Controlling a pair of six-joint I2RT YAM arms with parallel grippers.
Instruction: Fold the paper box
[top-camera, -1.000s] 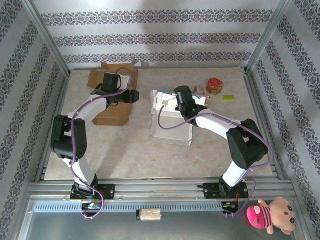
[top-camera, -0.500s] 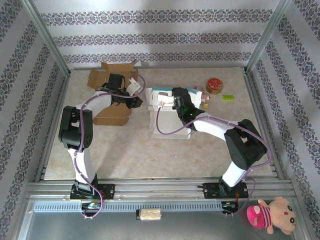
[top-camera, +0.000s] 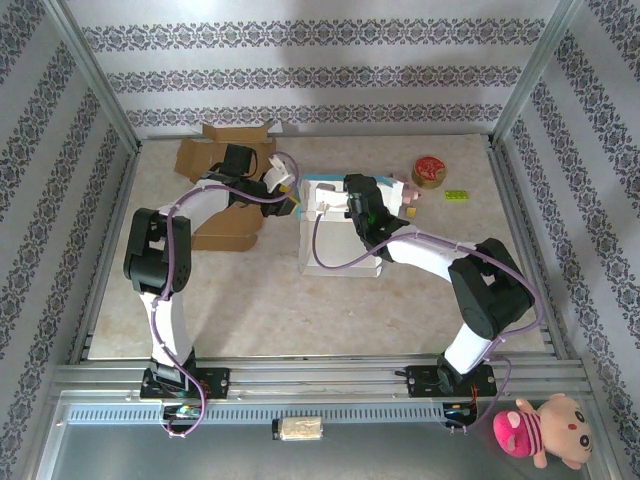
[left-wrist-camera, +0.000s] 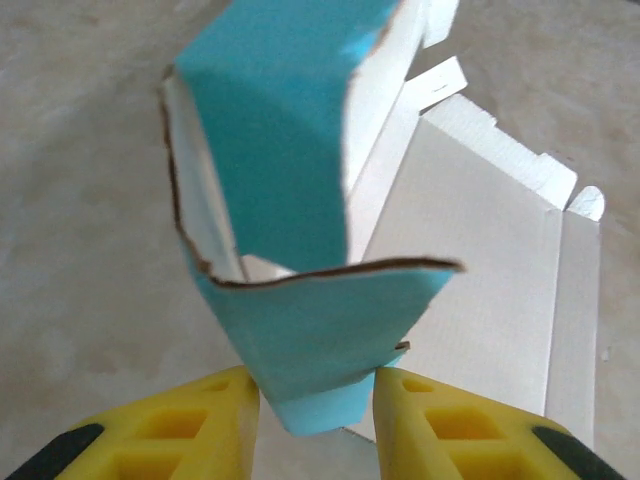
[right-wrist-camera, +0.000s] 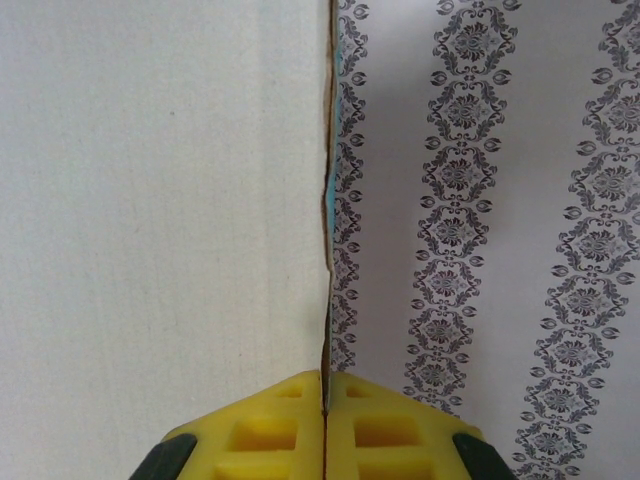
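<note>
The paper box (top-camera: 335, 245) lies in the middle of the table, white inside and teal outside, with its far walls raised. At the box's far left corner my left gripper (top-camera: 292, 200) has reached in. In the left wrist view that gripper (left-wrist-camera: 315, 385) is part open around a folded teal flap (left-wrist-camera: 290, 150), a yellow finger on each side, and the white panel (left-wrist-camera: 480, 260) lies beyond. My right gripper (top-camera: 350, 205) is at the far wall. In the right wrist view it (right-wrist-camera: 325, 385) is shut on the thin upright edge of the white wall (right-wrist-camera: 160, 180).
A brown cardboard box sits at the far left (top-camera: 225, 150), under the left arm. A red round tin (top-camera: 428, 170) and a small green block (top-camera: 457, 195) lie at the far right. Patterned walls (top-camera: 300, 75) enclose the table.
My left gripper has swung right from the brown box to the paper box's far left corner and is still part open at the teal flap. The right gripper keeps its hold; the box shifted slightly left.
</note>
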